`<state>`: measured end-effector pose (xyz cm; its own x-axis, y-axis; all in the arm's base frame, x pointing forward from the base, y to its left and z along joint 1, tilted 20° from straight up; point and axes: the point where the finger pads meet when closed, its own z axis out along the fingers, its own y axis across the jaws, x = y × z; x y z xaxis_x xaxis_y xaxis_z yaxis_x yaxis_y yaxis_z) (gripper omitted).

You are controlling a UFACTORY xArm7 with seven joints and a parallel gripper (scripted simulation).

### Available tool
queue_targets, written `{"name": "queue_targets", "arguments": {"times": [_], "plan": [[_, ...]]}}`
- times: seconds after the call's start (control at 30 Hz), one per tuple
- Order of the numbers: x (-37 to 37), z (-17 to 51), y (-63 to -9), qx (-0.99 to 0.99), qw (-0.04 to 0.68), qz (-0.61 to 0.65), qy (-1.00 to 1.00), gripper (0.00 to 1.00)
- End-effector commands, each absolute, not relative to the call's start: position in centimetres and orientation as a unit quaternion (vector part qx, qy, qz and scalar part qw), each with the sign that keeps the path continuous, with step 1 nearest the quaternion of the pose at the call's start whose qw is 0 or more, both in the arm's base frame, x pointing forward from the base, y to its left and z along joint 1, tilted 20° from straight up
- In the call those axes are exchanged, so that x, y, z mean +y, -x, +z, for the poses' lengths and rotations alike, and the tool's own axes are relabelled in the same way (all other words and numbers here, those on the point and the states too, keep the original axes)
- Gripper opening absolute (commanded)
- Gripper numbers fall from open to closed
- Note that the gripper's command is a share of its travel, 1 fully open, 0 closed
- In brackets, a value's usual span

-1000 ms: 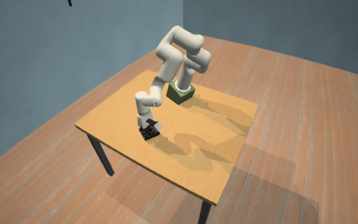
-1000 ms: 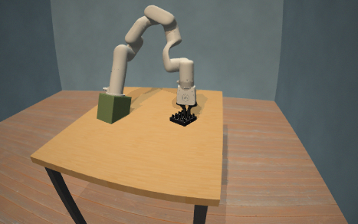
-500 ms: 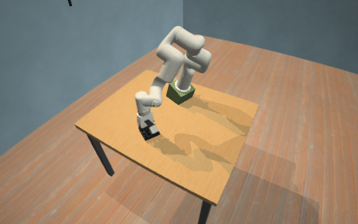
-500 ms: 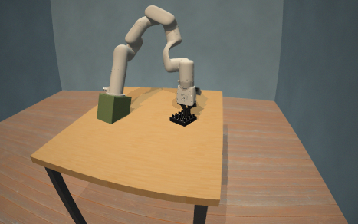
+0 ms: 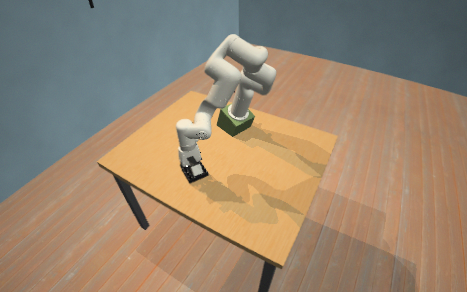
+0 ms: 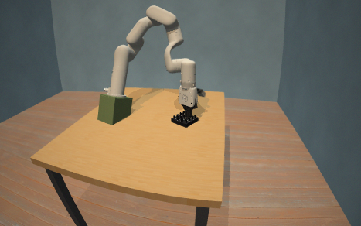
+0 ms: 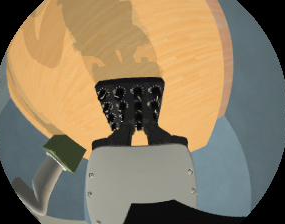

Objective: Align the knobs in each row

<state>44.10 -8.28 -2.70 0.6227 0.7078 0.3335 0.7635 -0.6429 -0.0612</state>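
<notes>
Table (image 6: pixel 142 155) taken as landmark. Green base block (image 6: pixel 114 109) seated on table's left part in exterior view, arm (image 6: pixel 150 23) arched rightward from it. Knob box (image 6: pixel 184 120) stood on table right of block, near table's right edge. Gripper (image 6: pixel 189 112) lowered onto box, fingers narrowed around knob; which knob cannot be told.

Object: small black knob box (image 6: pixel 184 120), square.
Pose: flat on its feet.
Place: wooden table (image 6: pixel 142 155), near its right edge.
</notes>
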Motion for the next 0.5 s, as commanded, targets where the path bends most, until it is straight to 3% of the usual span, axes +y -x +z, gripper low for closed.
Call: {"name": "queue_targets", "arguments": {"times": [0.0,0.47], "plan": [[-8.4,-2.59,-44.21,-0.407,0.098,-0.141,0.897,0.08],[-8.4,-2.59,-44.21,-0.391,0.101,-0.14,0.904,0.08]]}}
